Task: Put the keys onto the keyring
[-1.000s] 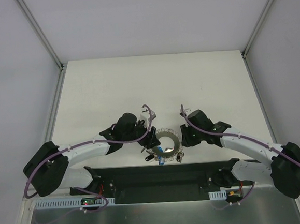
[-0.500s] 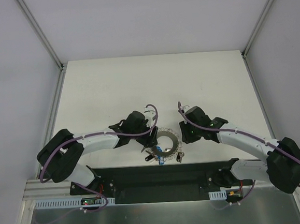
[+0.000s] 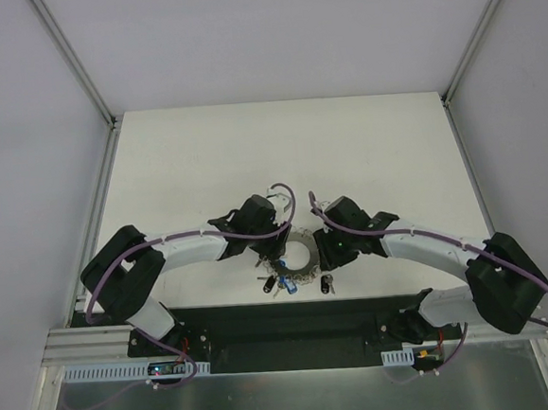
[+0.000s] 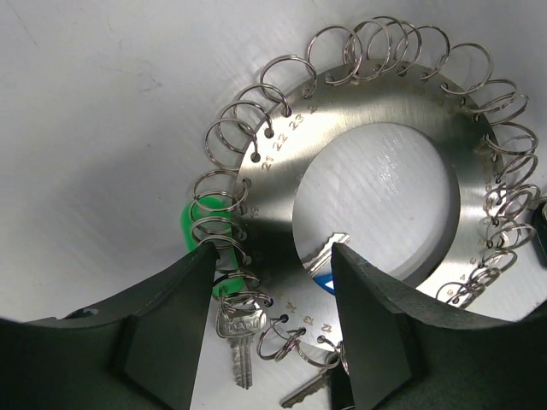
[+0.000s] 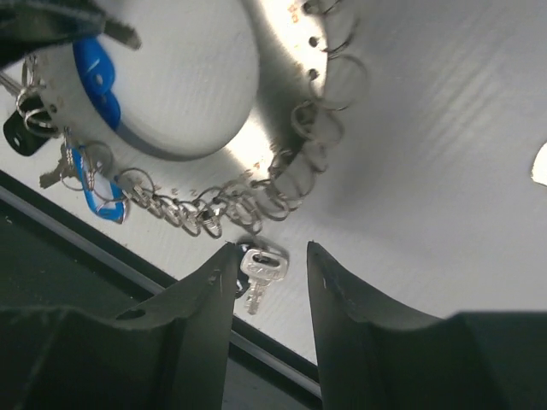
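Small engraved numerals (image 4: 282,142) ran round the keyring (image 4: 275,198) beside its holes; 21, 22 and 23 were readable at its upper-left edge. The silver key (image 4: 238,328) below the keyring bore a stamp.

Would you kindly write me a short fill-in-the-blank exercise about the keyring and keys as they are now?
1. In the left wrist view, the plastic key head under the split rings at the keyring's left rim is ___.
2. The keyring is a flat metal disc with a round ___ in its middle.
3. In the right wrist view, the right gripper stands ___, with a small silver key between its fingers.
Missing words: green; hole; open.
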You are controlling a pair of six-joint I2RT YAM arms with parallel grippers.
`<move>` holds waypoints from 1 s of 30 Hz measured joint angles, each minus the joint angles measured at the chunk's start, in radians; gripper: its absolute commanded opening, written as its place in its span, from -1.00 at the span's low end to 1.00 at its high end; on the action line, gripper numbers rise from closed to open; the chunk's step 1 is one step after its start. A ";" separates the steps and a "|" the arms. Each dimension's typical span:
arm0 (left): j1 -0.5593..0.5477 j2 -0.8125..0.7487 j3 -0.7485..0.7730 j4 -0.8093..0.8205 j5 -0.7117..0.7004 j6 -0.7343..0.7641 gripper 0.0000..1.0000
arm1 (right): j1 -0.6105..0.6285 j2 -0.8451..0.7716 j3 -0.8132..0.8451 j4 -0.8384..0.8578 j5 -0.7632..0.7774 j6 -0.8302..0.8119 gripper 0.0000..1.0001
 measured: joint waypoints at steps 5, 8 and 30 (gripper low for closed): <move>0.035 0.037 0.044 -0.019 -0.038 0.038 0.13 | 0.077 0.094 0.000 0.049 -0.050 0.042 -0.16; 0.064 0.043 0.052 -0.023 -0.061 0.059 0.15 | 0.117 0.149 0.024 0.082 -0.077 0.073 -0.15; 0.194 -0.602 -0.312 0.129 -0.233 0.106 0.57 | -0.001 0.099 0.233 0.089 -0.011 -0.403 -0.23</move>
